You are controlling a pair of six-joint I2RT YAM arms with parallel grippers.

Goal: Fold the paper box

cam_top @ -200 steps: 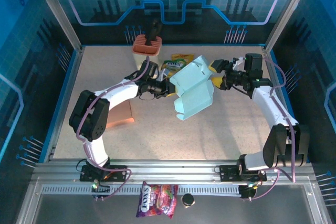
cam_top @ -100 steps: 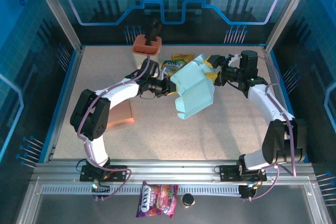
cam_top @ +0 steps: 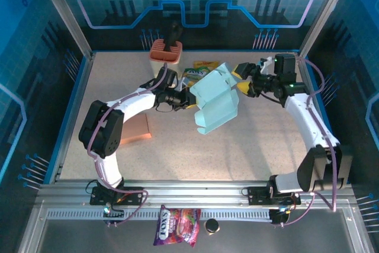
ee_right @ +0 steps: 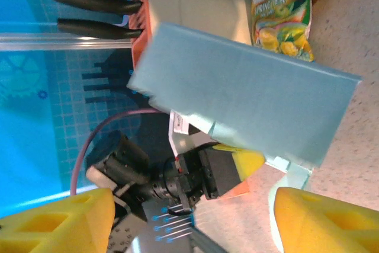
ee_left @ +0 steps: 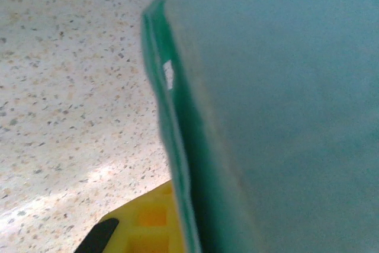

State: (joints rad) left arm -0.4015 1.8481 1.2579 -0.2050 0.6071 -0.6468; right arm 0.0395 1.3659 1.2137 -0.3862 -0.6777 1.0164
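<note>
The light teal paper box hangs half-folded above the middle of the table. My left gripper is shut on its left edge. In the left wrist view the box wall is pressed up close, with one yellow finger beneath it. My right gripper is open at the box's upper right flap, not gripping it. In the right wrist view its yellow fingers stand wide apart below a box panel, and the left gripper shows clamped under that panel.
An orange holder with black handles stands at the back. Snack packets lie behind the box. A flat orange-pink sheet lies by the left arm. A candy bag and a small black cap rest on the front rail.
My right gripper has risen slightly, still by the box's upper right flap. The box has shifted slightly left in the left gripper's hold.
</note>
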